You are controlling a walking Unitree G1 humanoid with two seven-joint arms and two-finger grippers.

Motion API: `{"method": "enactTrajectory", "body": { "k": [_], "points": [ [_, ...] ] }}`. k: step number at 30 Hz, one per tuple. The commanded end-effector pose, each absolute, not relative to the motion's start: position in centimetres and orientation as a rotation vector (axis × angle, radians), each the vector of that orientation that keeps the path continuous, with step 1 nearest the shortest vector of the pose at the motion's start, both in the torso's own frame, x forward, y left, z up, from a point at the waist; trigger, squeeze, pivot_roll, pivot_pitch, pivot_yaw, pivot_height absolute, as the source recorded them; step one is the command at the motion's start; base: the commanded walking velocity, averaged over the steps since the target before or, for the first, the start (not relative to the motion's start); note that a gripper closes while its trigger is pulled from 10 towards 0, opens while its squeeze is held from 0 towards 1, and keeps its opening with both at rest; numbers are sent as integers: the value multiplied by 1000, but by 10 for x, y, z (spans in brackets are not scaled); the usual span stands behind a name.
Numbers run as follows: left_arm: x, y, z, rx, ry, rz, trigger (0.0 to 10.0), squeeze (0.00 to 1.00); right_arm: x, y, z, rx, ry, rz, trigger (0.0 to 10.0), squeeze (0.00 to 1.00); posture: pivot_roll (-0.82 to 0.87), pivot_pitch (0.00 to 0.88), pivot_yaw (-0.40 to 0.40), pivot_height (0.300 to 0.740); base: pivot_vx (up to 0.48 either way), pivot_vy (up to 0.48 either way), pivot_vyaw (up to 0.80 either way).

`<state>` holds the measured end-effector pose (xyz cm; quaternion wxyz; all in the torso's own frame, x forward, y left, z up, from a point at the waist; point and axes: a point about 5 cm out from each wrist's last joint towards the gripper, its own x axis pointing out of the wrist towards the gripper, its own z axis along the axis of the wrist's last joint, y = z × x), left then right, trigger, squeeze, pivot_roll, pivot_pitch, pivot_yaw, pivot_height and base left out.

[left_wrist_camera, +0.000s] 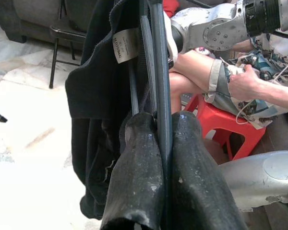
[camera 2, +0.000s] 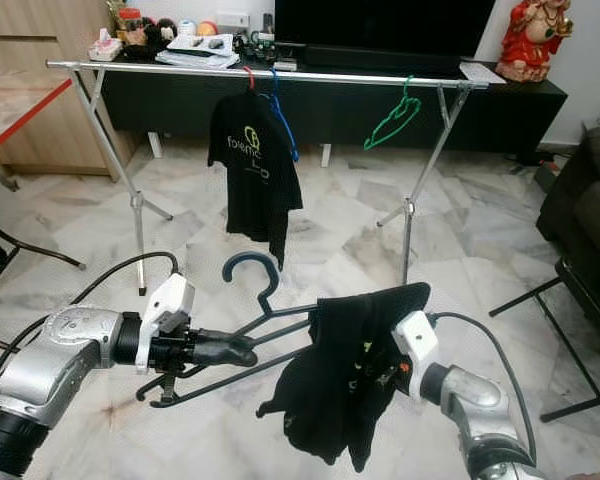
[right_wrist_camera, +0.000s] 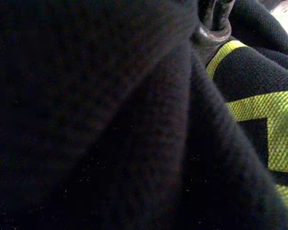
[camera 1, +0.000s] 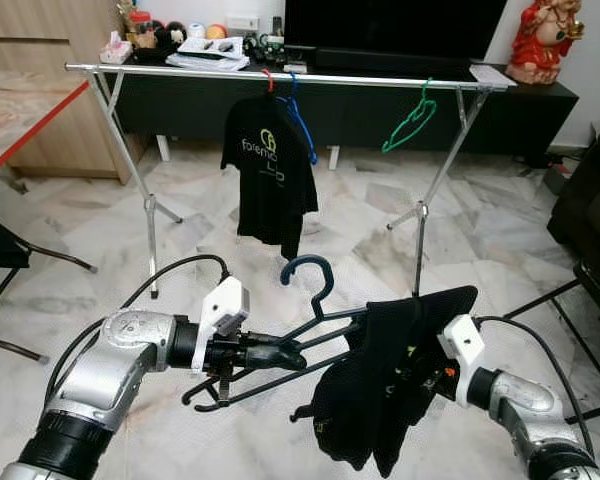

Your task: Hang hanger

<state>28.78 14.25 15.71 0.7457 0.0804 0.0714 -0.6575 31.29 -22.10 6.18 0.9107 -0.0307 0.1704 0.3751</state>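
the left gripper (camera 1: 280, 354) pinched the dark plastic hanger (camera 1: 310, 290) bearing a black shirt (camera 1: 380, 400); right gripper state: cannot tell. best kept level, hook toward the silver rail (camera 1: 280, 75).

A black shirt (camera 1: 268, 165), blue hanger (camera 1: 300, 120) and green hanger (camera 1: 410, 118) are occupying the rail (camera 1: 180, 71), leaving open stretches between them.

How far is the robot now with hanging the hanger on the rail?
Done: the black shirt is partly on the dark hanger. In hand: the left gripper is shut on the hanger's arm, and the right gripper is buried in the shirt. Left: hooking it onto the rail, which is some way ahead.
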Motion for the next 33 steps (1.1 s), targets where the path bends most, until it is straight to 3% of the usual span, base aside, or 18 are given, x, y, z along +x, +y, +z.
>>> {"method": "enactTrajectory", "body": {
  "k": [1, 9, 19, 22, 28, 33],
  "points": [
    [284, 139, 162, 190, 128, -1477, 0, 0, 318, -228, 73, -82, 310, 762, 0, 0, -3, 82, -43, 740, 0, 0, 0],
    [283, 144, 157, 195, 158, -1462, 0, 0, 319, -237, 80, -92, 298, 750, 0, 0, -3, 82, -43, 740, 0, 0, 0],
    [286, 170, 112, 285, 352, -1306, 0, 0, 317, -243, 81, -92, 297, 750, 0, 0, -12, 82, -44, 740, 0, 0, 0],
    [291, 186, 90, 305, 421, -1161, 0, 0, 317, -246, 84, -99, 296, 752, 0, 0, -16, 80, -43, 740, 0, 0, 0],
    [287, 197, 68, 337, 487, -1072, 0, 0, 316, -251, 86, -107, 296, 743, 0, 0, -19, 80, -43, 740, 0, 0, 0],
    [284, 218, 40, 394, 580, -857, 0, 0, 311, -260, 82, -147, 335, 723, 0, 0, -24, 84, -45, 740, 0, 0, 0]
  ]
}}
